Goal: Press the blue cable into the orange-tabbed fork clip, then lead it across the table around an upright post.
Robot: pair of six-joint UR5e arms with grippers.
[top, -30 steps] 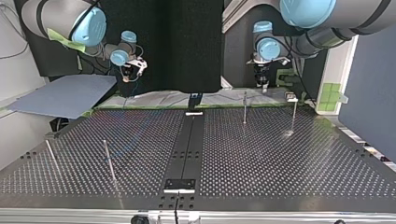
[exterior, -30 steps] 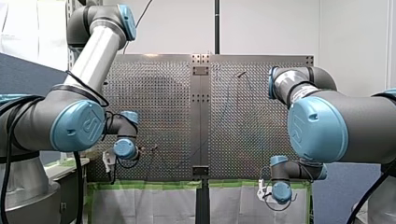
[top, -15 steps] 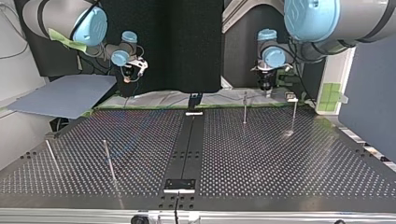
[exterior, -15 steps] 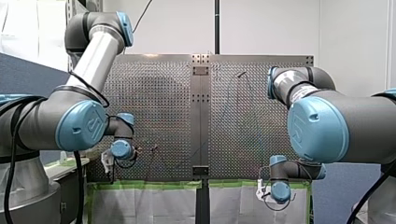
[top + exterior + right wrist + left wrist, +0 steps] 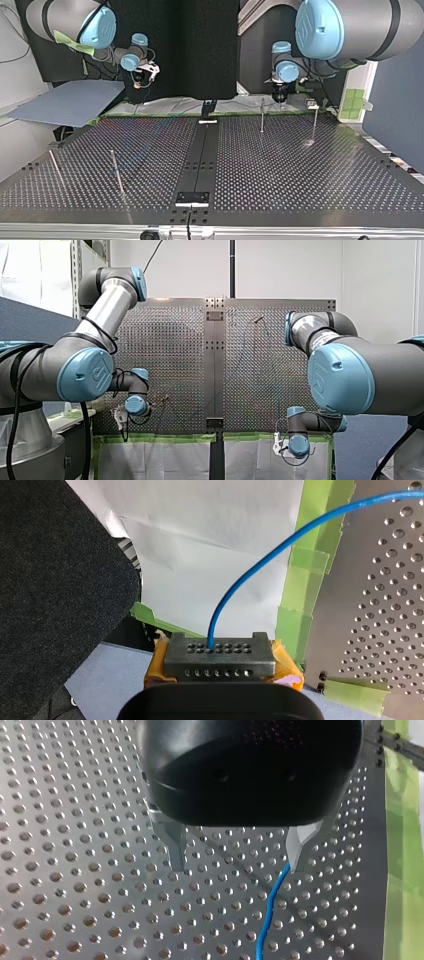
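In the left wrist view my left gripper (image 5: 237,862) is black with metal fingers. It stands open just above the perforated plate (image 5: 75,885). The blue cable (image 5: 267,920) lies on the plate and runs away from beside one fingertip (image 5: 298,851), with nothing between the fingers. In the right wrist view my right gripper (image 5: 220,667), with yellow pads, is shut on the blue cable (image 5: 250,575), which arcs up and over to the plate. It hangs off the table's edge, at the top view's left (image 5: 141,79).
Thin upright posts stand on the table: two at the top view's right (image 5: 261,114) (image 5: 314,124) and two at its left (image 5: 116,171) (image 5: 54,165). A dark centre strip (image 5: 200,155) divides the plate. Green tape (image 5: 300,590) and white paper line the edge by my right gripper.
My left gripper has come down. My right arm has barely moved.
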